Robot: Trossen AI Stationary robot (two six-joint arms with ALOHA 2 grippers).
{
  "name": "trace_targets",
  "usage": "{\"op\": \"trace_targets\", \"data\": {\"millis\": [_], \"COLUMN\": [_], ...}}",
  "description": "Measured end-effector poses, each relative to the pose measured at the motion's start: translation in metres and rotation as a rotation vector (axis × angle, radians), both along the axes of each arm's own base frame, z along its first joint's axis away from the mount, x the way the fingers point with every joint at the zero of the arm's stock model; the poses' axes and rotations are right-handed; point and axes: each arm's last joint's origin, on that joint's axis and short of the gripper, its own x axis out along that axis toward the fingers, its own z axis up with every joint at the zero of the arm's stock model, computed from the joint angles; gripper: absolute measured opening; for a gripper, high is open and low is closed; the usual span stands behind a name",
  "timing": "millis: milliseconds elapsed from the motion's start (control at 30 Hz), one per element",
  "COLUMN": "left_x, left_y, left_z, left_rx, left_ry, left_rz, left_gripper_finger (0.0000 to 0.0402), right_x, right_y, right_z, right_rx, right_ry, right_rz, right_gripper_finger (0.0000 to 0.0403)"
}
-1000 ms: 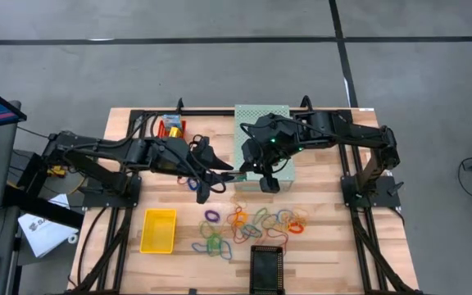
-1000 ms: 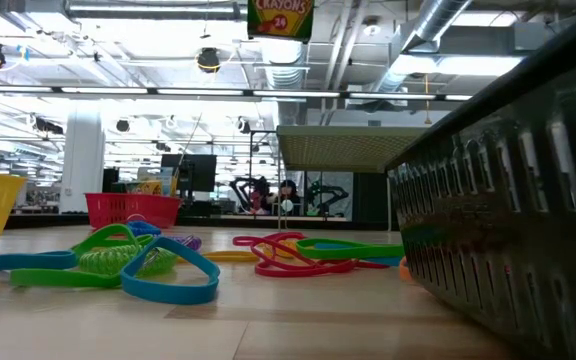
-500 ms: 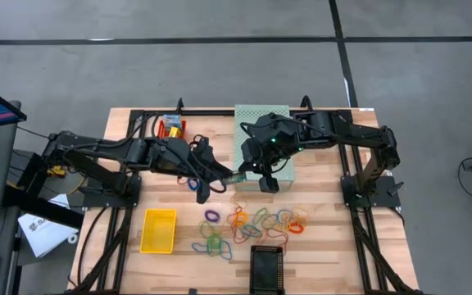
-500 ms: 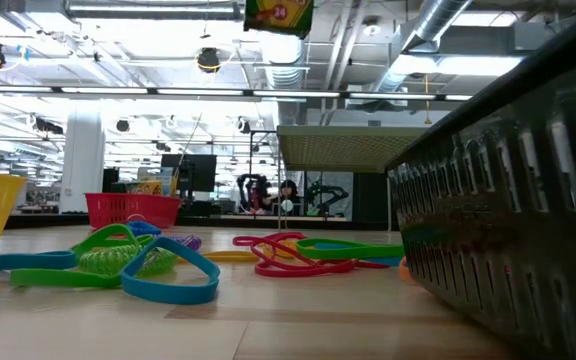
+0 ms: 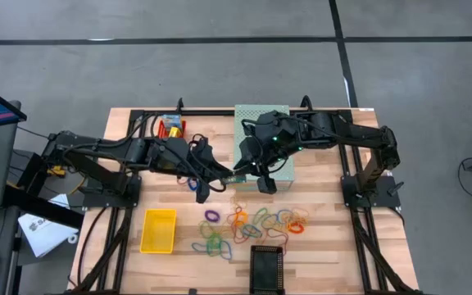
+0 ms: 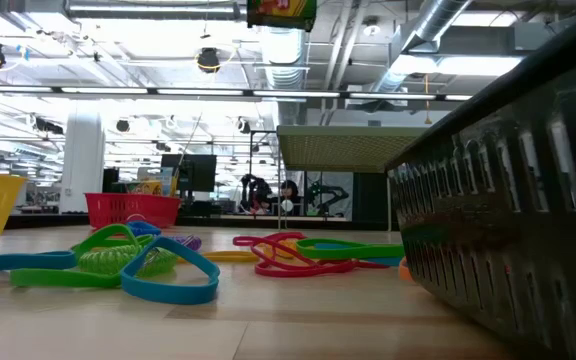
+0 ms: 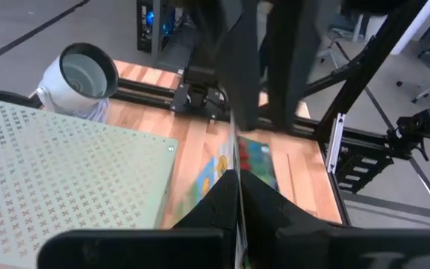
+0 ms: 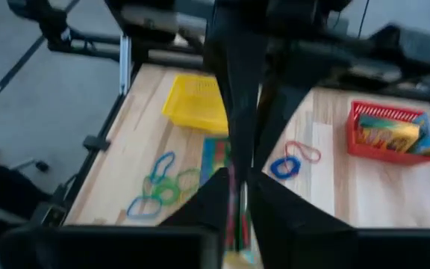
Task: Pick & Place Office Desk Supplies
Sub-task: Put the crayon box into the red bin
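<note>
Both grippers meet above the table's middle, beside the pale green perforated box (image 5: 263,131). Left gripper (image 5: 229,177) clamped tight on a crayon box (image 5: 238,177) held edge-on in the air. Right gripper (image 5: 244,170) also at the crayon box; grip state not discernible. Rubber bands (image 5: 252,225) lie scattered nearer the table's front edge, between yellow basket (image 5: 158,230) and black tray (image 5: 267,268).

Crayon box (image 5: 238,177) airborne, edge-on; rubber bands (image 5: 252,223) scattered on table.
</note>
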Motion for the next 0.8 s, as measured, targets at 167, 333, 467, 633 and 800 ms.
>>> {"op": "trace_targets", "data": {"millis": [167, 333, 467, 633, 800], "left_x": [-0.006, -0.033, -0.07, -0.12, -0.15], "left_y": [0.003, 0.017, 0.029, 0.04, 0.047], "left_z": [-0.002, -0.003, 0.004, 0.016, 0.016], "left_rx": [0.028, 0.073, 0.087, 0.088, 0.05], "left_ry": [0.042, 0.171, 0.218, 0.188, 0.124], "left_rz": [0.057, 0.24, 0.42, 0.644, 0.833], "left_gripper_finger": [0.0, 0.0, 0.0, 0.0, 0.0], "right_x": [0.0, -0.012, -0.024, -0.037, -0.043], "right_y": [0.0, -0.003, -0.005, -0.006, -0.007], "right_z": [0.006, 0.02, 0.027, 0.033, 0.031], "right_rx": [-0.015, -0.039, -0.039, -0.02, -0.042], "right_ry": [-0.031, -0.026, 0.016, 0.037, 0.083], "right_rz": [-0.044, -0.098, -0.138, -0.159, -0.201], "right_gripper_finger": [0.0127, 0.0171, 0.0179, 0.0169, 0.016]}}
